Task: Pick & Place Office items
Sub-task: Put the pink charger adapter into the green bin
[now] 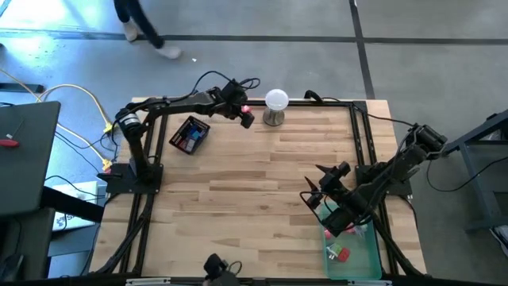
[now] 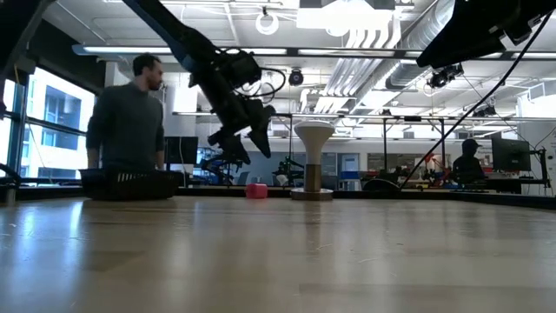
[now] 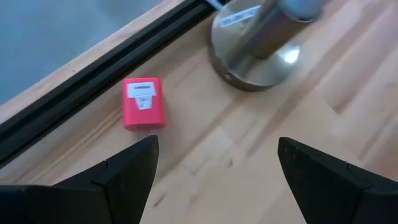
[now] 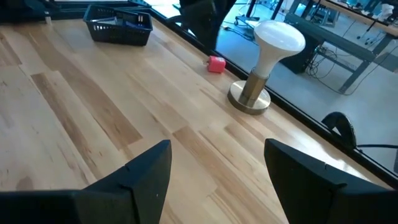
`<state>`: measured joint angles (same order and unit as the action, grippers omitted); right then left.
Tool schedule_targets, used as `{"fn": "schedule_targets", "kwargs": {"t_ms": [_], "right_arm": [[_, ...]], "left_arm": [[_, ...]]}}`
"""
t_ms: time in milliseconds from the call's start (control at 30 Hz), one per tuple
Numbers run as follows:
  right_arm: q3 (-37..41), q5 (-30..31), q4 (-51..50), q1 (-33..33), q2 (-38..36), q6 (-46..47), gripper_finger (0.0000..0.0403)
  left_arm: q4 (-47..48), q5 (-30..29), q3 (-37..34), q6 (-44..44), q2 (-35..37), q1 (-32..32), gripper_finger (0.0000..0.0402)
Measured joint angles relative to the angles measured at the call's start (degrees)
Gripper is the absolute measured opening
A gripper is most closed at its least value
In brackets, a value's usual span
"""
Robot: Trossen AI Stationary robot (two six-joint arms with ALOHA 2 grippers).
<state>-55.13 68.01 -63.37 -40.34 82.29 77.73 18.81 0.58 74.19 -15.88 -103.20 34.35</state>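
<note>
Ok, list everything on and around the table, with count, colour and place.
red block: one, red with a white label, far edge beside the lamp base
lamp: one, white dome on metal stand, far edge
black basket: one, holds dark items, far left
green bin: one, clear green, near right corner, small red and green pieces inside
person: one, dark top, beyond the table
left gripper: open, empty, above the red block
right gripper: open, empty, over bare table near the green bin
</note>
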Motion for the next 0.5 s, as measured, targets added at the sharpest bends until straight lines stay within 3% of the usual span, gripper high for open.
{"fn": "schedule_targets", "kwargs": {"t_ms": [500], "right_arm": [[0.0, -0.5, 0.9, 0.0, 0.0, -2.3, 0.0245]], "left_arm": [[-3.5, 0.8, 0.8, 0.3, -3.6, 4.7, 0.032]]}}
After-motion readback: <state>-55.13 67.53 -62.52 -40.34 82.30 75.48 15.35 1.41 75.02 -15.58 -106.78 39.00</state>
